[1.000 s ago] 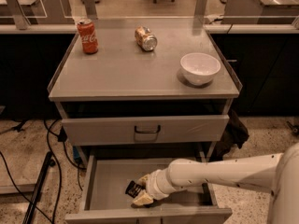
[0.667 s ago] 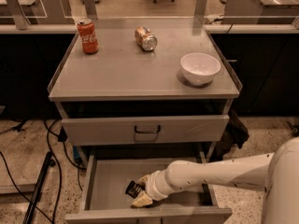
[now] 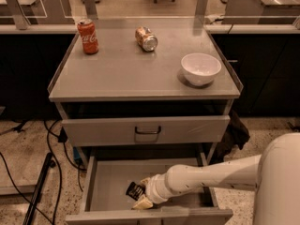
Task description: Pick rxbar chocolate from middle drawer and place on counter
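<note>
The rxbar chocolate [image 3: 134, 190], a small dark bar, lies on the floor of the open middle drawer [image 3: 110, 182], near its front. My gripper [image 3: 143, 193] is down inside the drawer, right at the bar's right end, with the white arm reaching in from the right. The part of the bar under the gripper is hidden. The counter [image 3: 136, 71] is the grey cabinet top above.
On the counter stand a red cola can [image 3: 87, 36] at back left, a dented tan can [image 3: 146, 38] lying at back middle and a white bowl [image 3: 200, 68] at right. The upper drawer front [image 3: 146, 131] is closed above the open drawer. Cables lie on the floor at left.
</note>
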`<action>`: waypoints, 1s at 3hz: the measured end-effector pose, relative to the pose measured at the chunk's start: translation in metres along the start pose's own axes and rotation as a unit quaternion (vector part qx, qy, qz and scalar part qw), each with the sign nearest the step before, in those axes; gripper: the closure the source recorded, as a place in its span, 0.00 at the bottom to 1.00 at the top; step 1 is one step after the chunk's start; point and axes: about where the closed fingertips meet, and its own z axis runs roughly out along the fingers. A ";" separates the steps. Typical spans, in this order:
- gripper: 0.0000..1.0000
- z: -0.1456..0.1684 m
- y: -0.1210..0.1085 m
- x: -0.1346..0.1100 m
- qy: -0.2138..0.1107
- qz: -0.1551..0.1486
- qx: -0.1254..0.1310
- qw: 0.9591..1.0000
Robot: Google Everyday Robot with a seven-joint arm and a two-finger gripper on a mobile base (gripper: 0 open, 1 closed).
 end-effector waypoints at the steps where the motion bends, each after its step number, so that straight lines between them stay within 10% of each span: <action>1: 0.37 0.009 -0.004 0.005 0.004 0.003 0.007 1.000; 3: 0.37 0.026 -0.016 0.021 0.026 0.023 0.021 0.999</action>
